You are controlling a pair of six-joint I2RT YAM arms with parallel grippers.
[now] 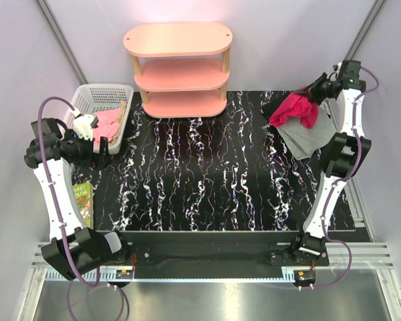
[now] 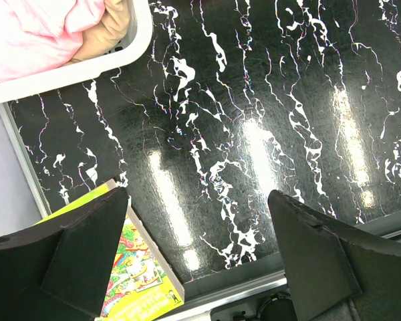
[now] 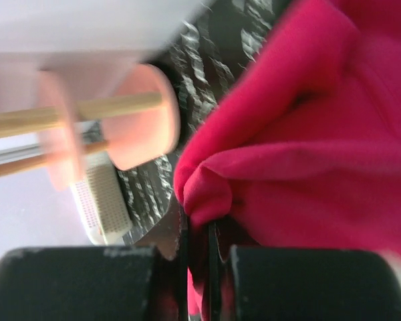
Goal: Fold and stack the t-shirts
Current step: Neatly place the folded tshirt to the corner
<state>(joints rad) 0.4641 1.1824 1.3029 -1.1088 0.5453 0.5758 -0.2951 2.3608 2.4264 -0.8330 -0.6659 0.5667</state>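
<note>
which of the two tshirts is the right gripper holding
The crimson-red t-shirt, bunched and pinched in the shut right gripper. The light grey t-shirt lies on the table, partly beneath it, with no gripper on it.

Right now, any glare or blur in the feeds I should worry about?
Left wrist: sharp, but long light streaks glare off the glossy table. Right wrist: pink shelf smeared and blurry, red t-shirt soft at close range. Top external: even light, sharp, a bright glow on the floor at the front edge.

- Left arm (image 1: 51, 184) folded back, elbow high; left tool (image 2: 197, 200) points down, jaws spread wide.
- Right arm (image 1: 331, 187) reaches forward, raised; right tool (image 3: 199, 267) pinched tight on red t-shirt (image 3: 307, 134).
</note>
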